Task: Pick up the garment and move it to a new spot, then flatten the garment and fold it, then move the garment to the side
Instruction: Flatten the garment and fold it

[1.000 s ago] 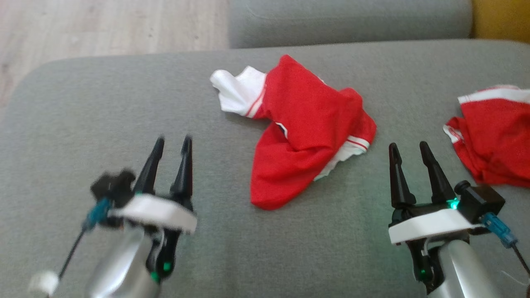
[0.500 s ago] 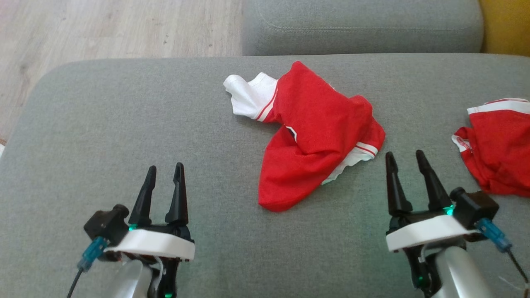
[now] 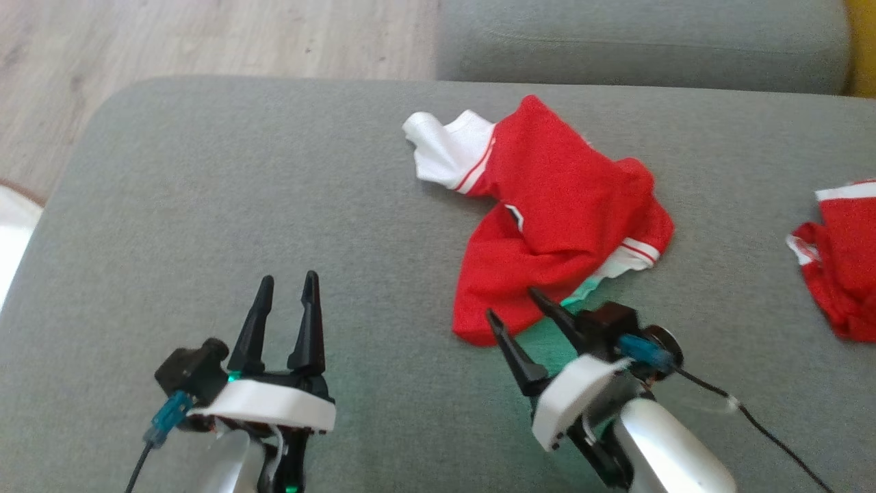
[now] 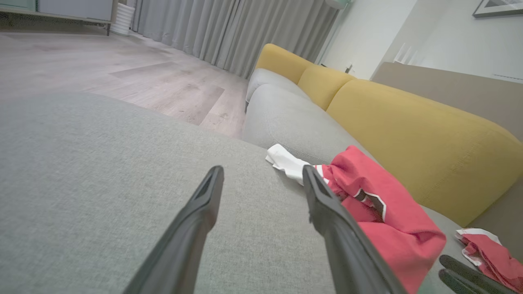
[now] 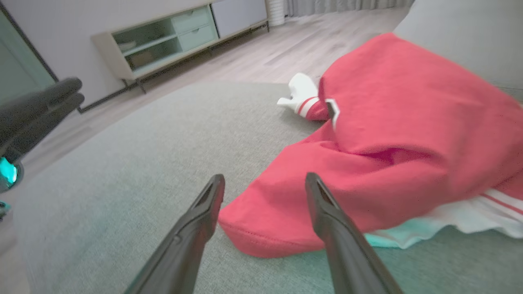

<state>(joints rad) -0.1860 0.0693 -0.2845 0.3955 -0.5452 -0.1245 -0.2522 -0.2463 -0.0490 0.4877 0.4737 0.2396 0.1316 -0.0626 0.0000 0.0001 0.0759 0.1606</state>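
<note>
A crumpled red garment (image 3: pixel 561 226) with white sleeves and white-striped trim is seen lying on a grey sofa seat (image 3: pixel 274 192), toward 1 o'clock from the middle of the head view. One white sleeve is spread out at the garment's 10 o'clock end. A red hem corner is pointed toward 7 o'clock, and a white edge is shown at 4 o'clock.

The right tool (image 3: pixel 511 303) is found at the 5 o'clock side of the head view, tilted toward 11 o'clock, with its two fingers held apart and nothing clamped. In the right wrist view the red hem corner is seen between the two fingers. Whether the cloth is touched cannot be told. A green glow is cast on the seat and on the white edge beside this tool.

The left tool (image 3: pixel 287 279) is seen at 7 o'clock in the head view, well apart from the garment, above bare grey fabric. Its fingers are pointed toward 12 o'clock and held apart, with nothing between them.

A second red garment (image 3: pixel 838 274) is seen bunched on the seat at the 3 o'clock edge, apart from the first. A wooden floor (image 3: pixel 205 34) is seen at 11 o'clock, and a yellow backrest (image 4: pixel 408 130) is shown behind the seat in the left wrist view.
</note>
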